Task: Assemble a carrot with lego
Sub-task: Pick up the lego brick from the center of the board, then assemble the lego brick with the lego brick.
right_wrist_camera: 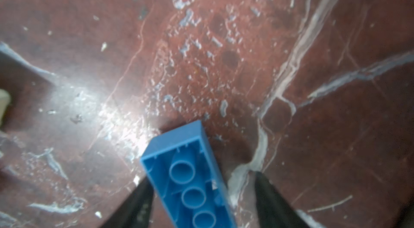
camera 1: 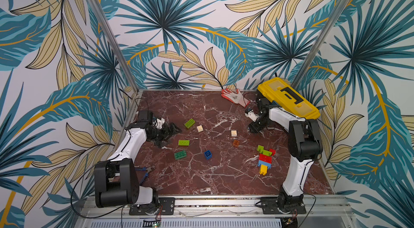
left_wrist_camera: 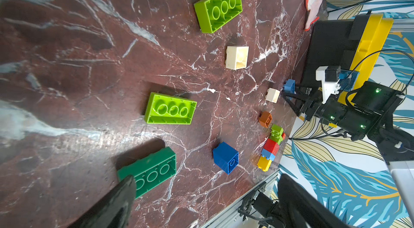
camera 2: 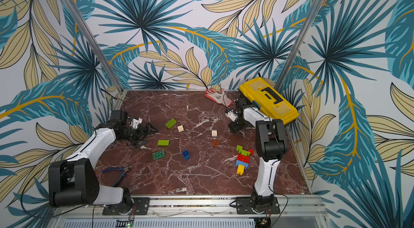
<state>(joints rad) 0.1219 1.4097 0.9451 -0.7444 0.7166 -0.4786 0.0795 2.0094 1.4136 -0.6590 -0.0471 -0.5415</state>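
Observation:
My right gripper [right_wrist_camera: 201, 179] points down at the back right of the table, with its jaws on either side of a light blue oblong lego [right_wrist_camera: 186, 170] that shows its hollow underside. One finger touches the brick and a gap remains at the other. The right wrist view shows this brick [left_wrist_camera: 289, 85] at the fingertips. My left gripper [camera 1: 170, 137] hangs open and empty at the left. Loose lego lie between the arms: lime green [camera 1: 189, 123] [camera 1: 183, 142], dark green [camera 1: 180, 155], blue [camera 1: 208, 154], cream [camera 1: 199, 128] [camera 1: 233, 133] and orange [camera 1: 236, 142]. A joined multicoloured stack [camera 1: 265, 158] lies at the right.
A yellow toolbox [camera 1: 287, 98] stands at the back right corner, close behind my right arm. A red and white glove [camera 1: 234, 95] lies at the back edge. Blue-handled pliers [camera 2: 118, 170] lie at the front left near my left arm's base.

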